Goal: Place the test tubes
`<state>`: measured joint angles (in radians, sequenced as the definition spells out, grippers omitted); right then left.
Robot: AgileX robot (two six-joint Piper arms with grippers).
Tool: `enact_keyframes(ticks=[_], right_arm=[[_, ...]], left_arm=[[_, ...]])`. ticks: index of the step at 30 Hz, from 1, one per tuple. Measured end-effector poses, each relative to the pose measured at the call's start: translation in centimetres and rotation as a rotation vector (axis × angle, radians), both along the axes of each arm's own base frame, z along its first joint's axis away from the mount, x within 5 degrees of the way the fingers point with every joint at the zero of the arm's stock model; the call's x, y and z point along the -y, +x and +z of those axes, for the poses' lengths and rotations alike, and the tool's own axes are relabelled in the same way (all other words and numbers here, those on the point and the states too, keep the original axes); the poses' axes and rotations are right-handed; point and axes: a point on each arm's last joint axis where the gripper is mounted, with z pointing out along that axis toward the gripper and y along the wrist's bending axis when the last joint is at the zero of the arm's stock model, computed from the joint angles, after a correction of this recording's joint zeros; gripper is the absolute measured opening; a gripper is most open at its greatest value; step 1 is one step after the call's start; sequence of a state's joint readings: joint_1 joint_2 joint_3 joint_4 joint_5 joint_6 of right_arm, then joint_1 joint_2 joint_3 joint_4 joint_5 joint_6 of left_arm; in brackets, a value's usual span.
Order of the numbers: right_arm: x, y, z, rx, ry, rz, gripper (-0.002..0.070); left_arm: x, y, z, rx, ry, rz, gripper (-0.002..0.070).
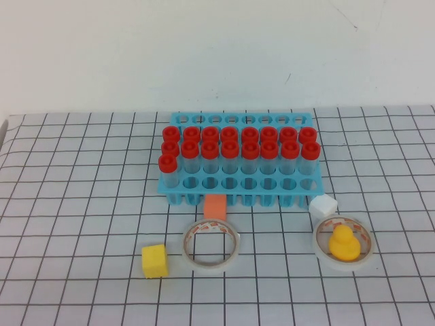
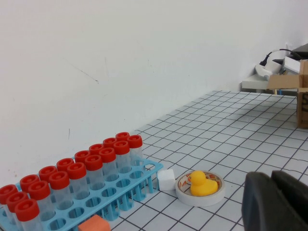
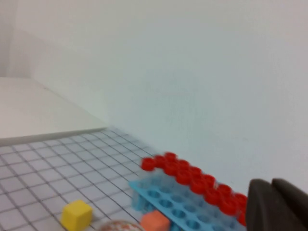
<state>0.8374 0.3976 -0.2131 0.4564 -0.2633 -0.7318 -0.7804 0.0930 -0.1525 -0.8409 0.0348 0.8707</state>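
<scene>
A blue test tube rack (image 1: pixel 239 182) stands mid-table, holding several clear tubes with red caps (image 1: pixel 230 148) in its middle rows; its far row and most of its near row are empty holes. The rack (image 2: pixel 111 195) and red-capped tubes (image 2: pixel 94 163) show in the left wrist view, the rack (image 3: pixel 169 198) and tubes (image 3: pixel 192 180) in the right wrist view. My left gripper (image 2: pixel 272 179) is shut, empty, raised off to the rack's side away from the duck. My right gripper (image 3: pixel 272 186) is shut, empty, raised off the rack's other side. Neither arm appears in the high view.
In front of the rack lie an orange block (image 1: pixel 215 207), a tape roll (image 1: pixel 211 244), a yellow cube (image 1: pixel 154 261), a white cube (image 1: pixel 323 206), and a second tape roll (image 1: pixel 343 244) with a yellow duck (image 1: pixel 343 242) inside. Cardboard boxes (image 2: pixel 302 96) stand beyond the table.
</scene>
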Motion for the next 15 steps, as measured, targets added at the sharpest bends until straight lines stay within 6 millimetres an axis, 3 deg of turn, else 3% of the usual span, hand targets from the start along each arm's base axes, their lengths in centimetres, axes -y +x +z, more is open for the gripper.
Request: enact_keyframes(ticks=[7, 15], right_arm=[[2.5, 1.2, -3.1, -0.146, 0.037, -0.276, -0.0001], [5.3, -0.5, -6.3, -0.330, 0.056, -0.555, -0.0001]], left_arm=[[0.0, 0.0, 0.0, 0.000, 0.000, 0.000, -0.0001], [0.0, 0.0, 0.0, 0.000, 0.000, 0.000, -0.0001]])
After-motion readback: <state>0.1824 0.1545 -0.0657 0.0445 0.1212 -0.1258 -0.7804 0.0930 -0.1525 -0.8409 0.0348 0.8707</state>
